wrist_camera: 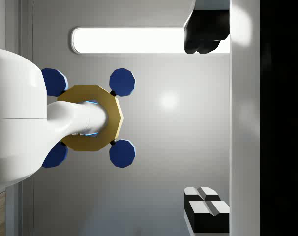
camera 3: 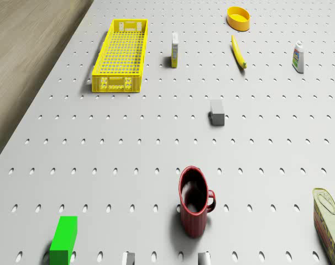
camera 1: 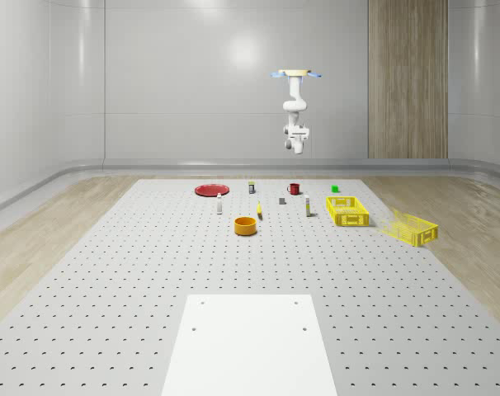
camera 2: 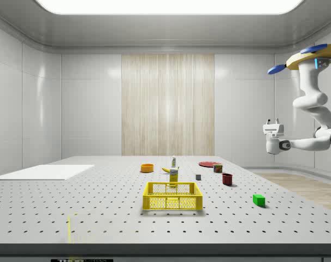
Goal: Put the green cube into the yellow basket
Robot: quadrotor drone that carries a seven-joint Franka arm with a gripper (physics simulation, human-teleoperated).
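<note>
Task not started. Drone hovers high above the far bench [camera 1: 110, 272] edge. Pincer [camera 2: 273, 125] points upward, jaws spread, empty. Green cube [camera 3: 64, 239] rests on the bench far below the pincer; yellow basket [camera 3: 121, 55] lies well beyond it. Perforated grey bench; pale walls, wood panel.

Two yellow mesh baskets [camera 1: 347, 210] [camera 1: 409, 227]; one each: green cube [camera 3: 64, 238], dark red mug [camera 3: 194, 200], grey block [camera 3: 216, 111], yellow banana [camera 3: 238, 52], orange bowl [camera 3: 238, 17], red plate [camera 1: 210, 190], labelled tin can [camera 3: 329, 222]; two small upright bottles [camera 3: 174, 49] [camera 3: 298, 57].
</note>
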